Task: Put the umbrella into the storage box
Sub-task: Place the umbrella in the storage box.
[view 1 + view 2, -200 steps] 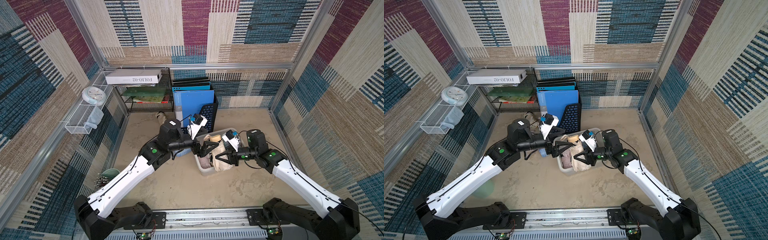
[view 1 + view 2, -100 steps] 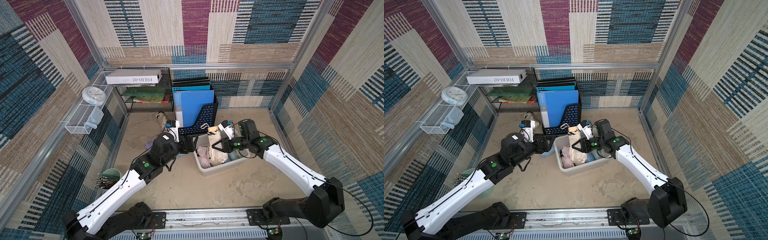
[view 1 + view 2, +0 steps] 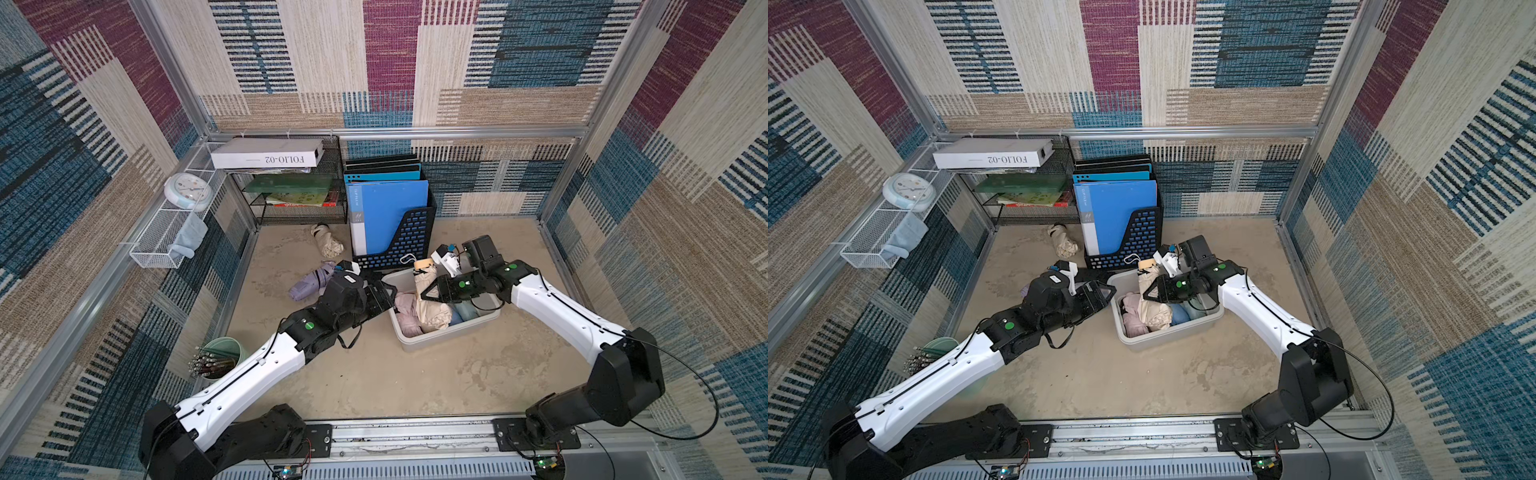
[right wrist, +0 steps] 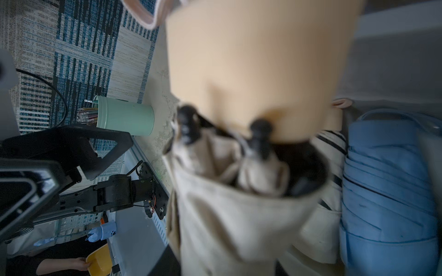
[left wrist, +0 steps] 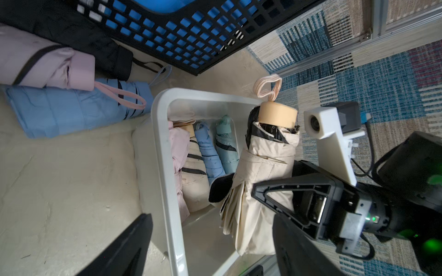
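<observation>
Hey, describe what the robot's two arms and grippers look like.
Both the left arm and right arm have white link shells, bulky black joints with green lights, and thin black cables alongside. The left gripper and right gripper are black with hollow triangular fingers; a white camera mount sits at each wrist.

Mottled beige floor (image 3: 374, 374): the box (image 3: 449, 332) sits just beside a black file holder (image 3: 411, 237). Left of that are a wire rack (image 3: 303, 214), a cream umbrella (image 3: 328, 243) and a lilac umbrella (image 3: 309, 284). A green pen cup (image 3: 220, 353) stands by the wall.
</observation>
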`<state>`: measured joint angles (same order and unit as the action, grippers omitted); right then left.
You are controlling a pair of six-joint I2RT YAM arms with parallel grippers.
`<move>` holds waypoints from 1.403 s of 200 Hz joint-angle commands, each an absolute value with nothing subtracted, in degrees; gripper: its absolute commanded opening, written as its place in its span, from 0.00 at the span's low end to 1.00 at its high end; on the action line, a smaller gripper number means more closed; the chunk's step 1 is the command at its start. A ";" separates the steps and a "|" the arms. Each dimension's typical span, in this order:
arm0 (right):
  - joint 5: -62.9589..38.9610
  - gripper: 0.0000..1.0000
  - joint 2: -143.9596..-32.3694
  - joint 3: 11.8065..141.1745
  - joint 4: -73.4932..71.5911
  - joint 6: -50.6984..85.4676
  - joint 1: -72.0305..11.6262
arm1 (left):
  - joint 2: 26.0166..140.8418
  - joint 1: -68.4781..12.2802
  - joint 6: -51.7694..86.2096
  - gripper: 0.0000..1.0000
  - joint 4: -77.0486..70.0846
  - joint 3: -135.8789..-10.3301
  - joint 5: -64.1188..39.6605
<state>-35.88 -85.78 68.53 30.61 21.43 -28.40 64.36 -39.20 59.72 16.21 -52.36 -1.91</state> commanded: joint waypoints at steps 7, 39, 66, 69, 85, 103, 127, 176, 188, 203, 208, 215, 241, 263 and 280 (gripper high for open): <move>-38.71 0.15 -86.89 68.36 30.14 23.46 -29.61 | 66.06 -39.11 63.24 0.77 13.61 -50.67 -4.89; -38.66 0.15 -89.33 67.55 28.34 24.73 -31.05 | 68.60 -39.07 63.54 0.72 11.51 -49.51 -5.43; -38.45 0.15 -92.09 67.92 26.84 24.96 -32.32 | 70.96 -39.11 64.06 0.67 8.78 -48.88 -6.09; -38.49 0.15 -92.41 67.98 26.67 24.96 -32.51 | 71.21 -39.11 64.07 0.67 8.55 -48.85 -6.14; -38.56 0.15 -94.12 68.25 26.02 24.85 -33.41 | 72.55 -39.11 64.07 0.61 7.67 -48.62 -6.42; -38.67 0.15 -95.95 68.37 25.55 24.74 -34.16 | 73.72 -39.11 64.16 0.53 7.10 -48.38 -6.81; -38.65 0.17 -98.00 68.29 24.03 25.12 -35.11 | 74.68 -39.11 64.20 0.44 6.50 -47.91 -7.12; -33.52 0.50 -98.94 69.07 24.69 23.80 -35.66 | 75.55 -39.11 63.29 0.31 6.76 -48.36 -6.94; -31.75 0.58 -98.05 69.76 26.08 23.17 -35.22 | 75.48 -39.10 62.87 0.30 7.10 -48.59 -6.95; -29.91 0.63 -96.08 69.96 27.38 22.57 -34.57 | 75.58 -39.11 62.24 0.28 7.51 -48.69 -6.88; -29.38 0.63 -95.39 70.04 27.98 22.31 -34.28 | 75.61 -39.11 62.08 0.28 7.63 -48.78 -6.86; -28.50 0.64 -94.40 70.00 29.02 21.94 -33.96 | 75.65 -39.11 61.75 0.27 7.88 -48.92 -6.86; -26.20 0.58 -91.41 68.04 31.23 21.32 -33.66 | 75.98 -39.11 60.88 0.23 8.17 -49.39 -7.03; -28.24 0.46 -91.04 64.86 29.20 23.20 -33.74 | 76.42 -39.11 60.47 0.21 8.06 -49.65 -7.28; -30.18 0.40 -91.86 63.93 27.01 24.79 -34.59 | 76.63 -39.11 60.47 0.20 7.91 -49.67 -7.56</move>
<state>-28.38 -91.29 64.99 28.71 23.00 -33.80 76.29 -39.11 62.74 9.04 -49.21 -6.44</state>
